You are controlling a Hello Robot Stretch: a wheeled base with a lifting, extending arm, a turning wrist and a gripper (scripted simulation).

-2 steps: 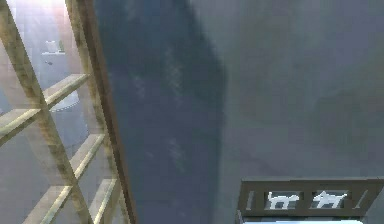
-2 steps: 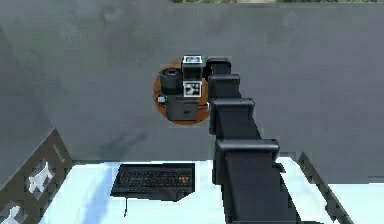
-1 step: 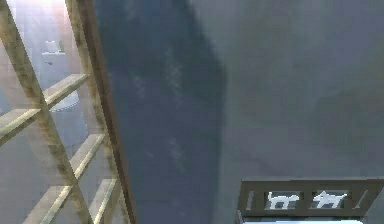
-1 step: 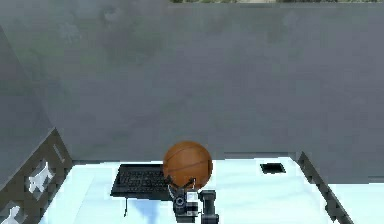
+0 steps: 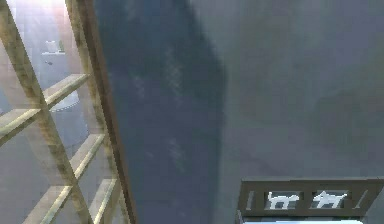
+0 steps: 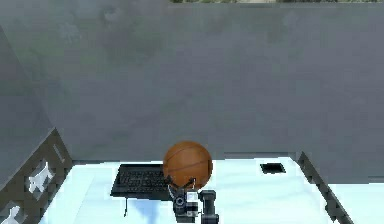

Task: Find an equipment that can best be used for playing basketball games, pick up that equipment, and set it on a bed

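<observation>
The basketball sat mid-frame in the arm side view, over the far part of a white surface, with the end effector right at its lower edge. I could not tell whether the end effector held the ball or only stood by it, nor whether the ball rested on the surface or hung clear.

My worry was a weak hold: a smooth, round ball could slip from thin fingers on a lift or a turn of the base and roll off the edge. A flat dark keyboard-like slab lay just beside the ball, and a careless sweep could drag it. Low railings flanked the surface and might catch the arm.

The ball hid the fingertips, so contact was a guess. A small dark object was too small to name, and bed or table I couldn't say. Ahead, a wooden lattice and a grey wall looked close enough to bump on a turn.
</observation>
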